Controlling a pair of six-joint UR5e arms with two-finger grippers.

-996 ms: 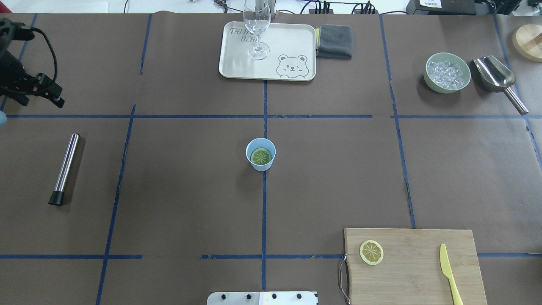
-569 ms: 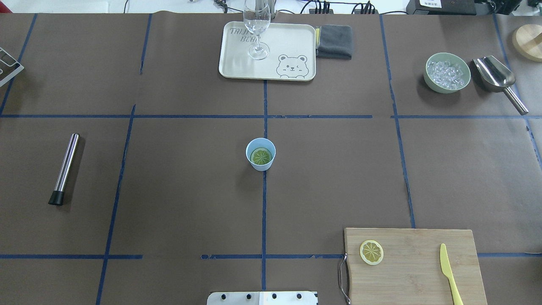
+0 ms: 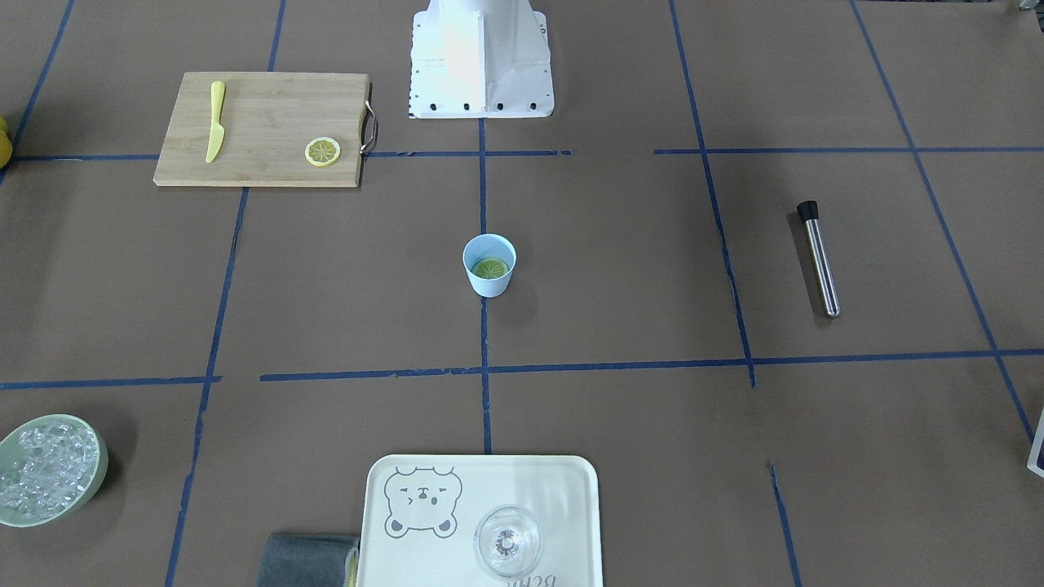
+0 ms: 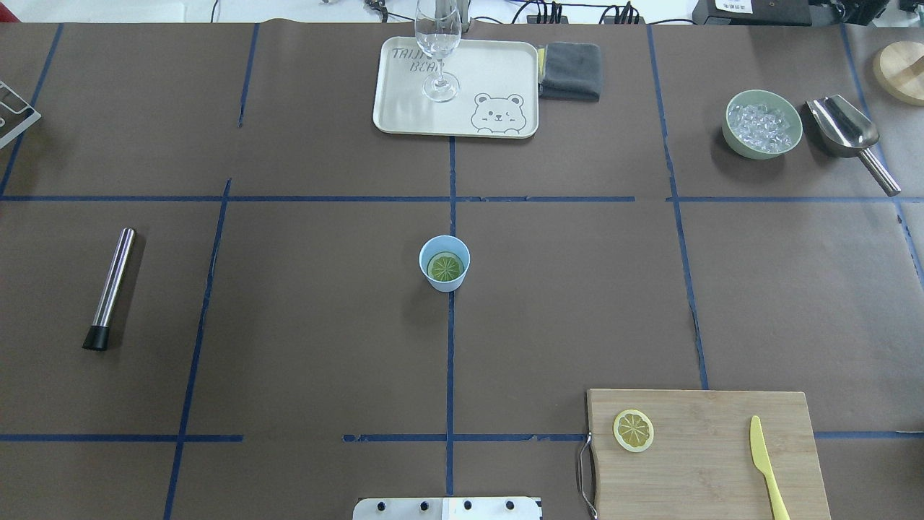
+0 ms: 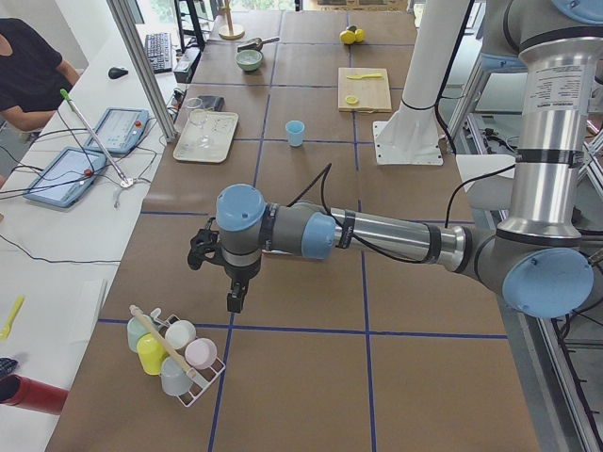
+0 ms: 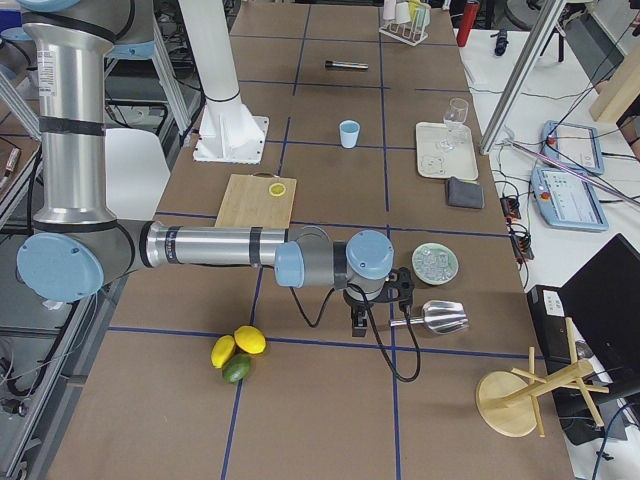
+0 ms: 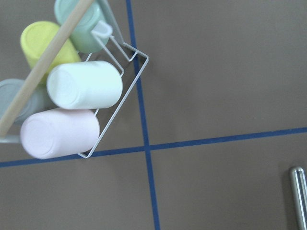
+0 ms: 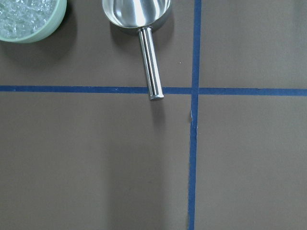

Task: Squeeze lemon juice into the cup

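From across the room, the cup (image 3: 488, 285) stands upright at the middle of the tabletop (image 3: 652, 269), right on a blue tape line. The lemon (image 3: 491, 267) lies flat on its bottom, spoked face up, and looks greenish in the blue shade. A second slice (image 3: 323, 152) rests on the cutting board (image 3: 261, 122) at ten o'clock from the cup, near the yellow knife (image 3: 214, 121).

Looking down from behind the robot, the slice sits well inside the cup's rim. The tray (image 4: 404, 115) lies at twelve o'clock from the cup. Neither arm reaches into this view, and with the slice already in the cup I'd judge the job about done.

From the left end, the left claw (image 5: 234, 299) hangs over bare tabletop with a wire rack of cups (image 5: 174, 353) at seven o'clock. I cannot tell how far open it is, but it holds nothing.

From the right end, the right claw (image 6: 358, 320) hovers with the scoop (image 6: 440, 317) at three o'clock and the ice bowl (image 6: 435, 263) at one o'clock. Again I cannot tell how far open it is, but it is empty.

Both wrist views show only these neighbours and no fingers, so both arms are well apart from the cup.
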